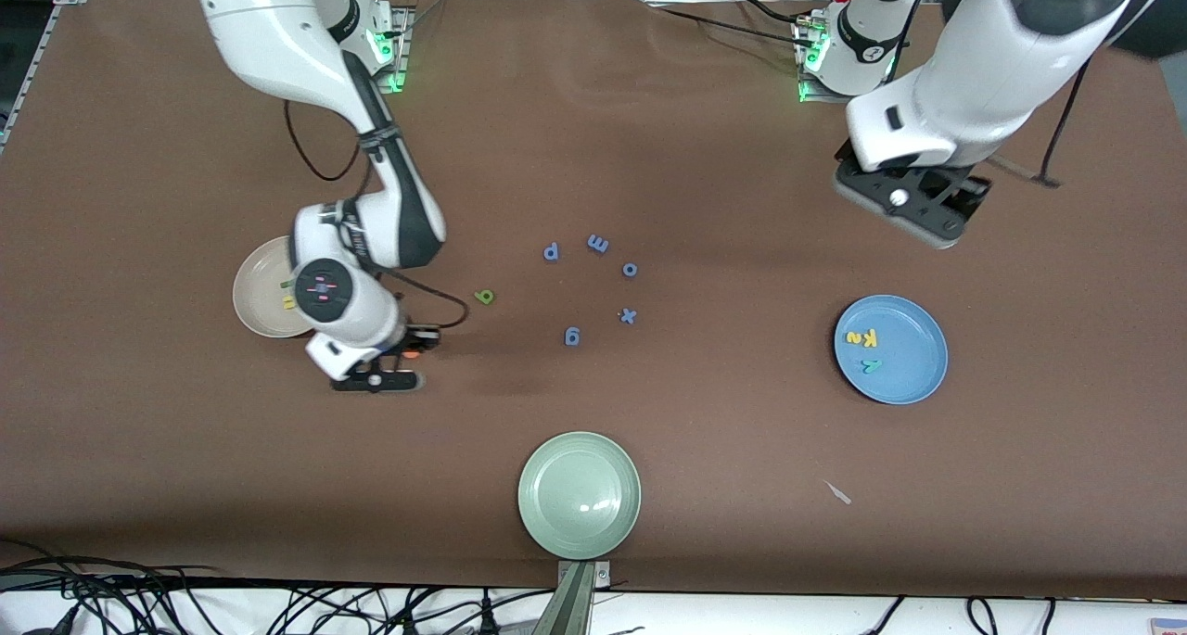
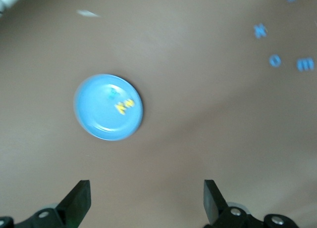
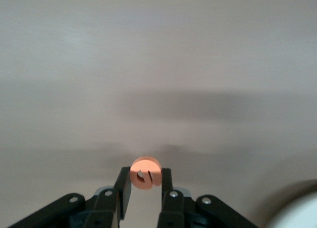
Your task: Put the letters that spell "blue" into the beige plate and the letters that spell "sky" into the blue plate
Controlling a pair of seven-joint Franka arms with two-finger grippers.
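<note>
The left gripper [image 2: 143, 201] hangs wide open and waiting near the blue plate [image 1: 913, 375], which holds s, k and y. The right gripper [image 3: 144, 184], beside the beige plate [image 1: 255, 287], pinches the orange e [image 3: 145, 172] by its edges; light, soft foam, likely to squash or slip.

Beige plate [image 1: 255, 292] partly hidden under the right arm, at nine o'clock of the table; letters on it too small to read.

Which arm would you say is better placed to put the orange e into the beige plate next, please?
Right: the right gripper already grips the orange e beside the beige plate. The left gripper waits open near the blue plate.
</note>
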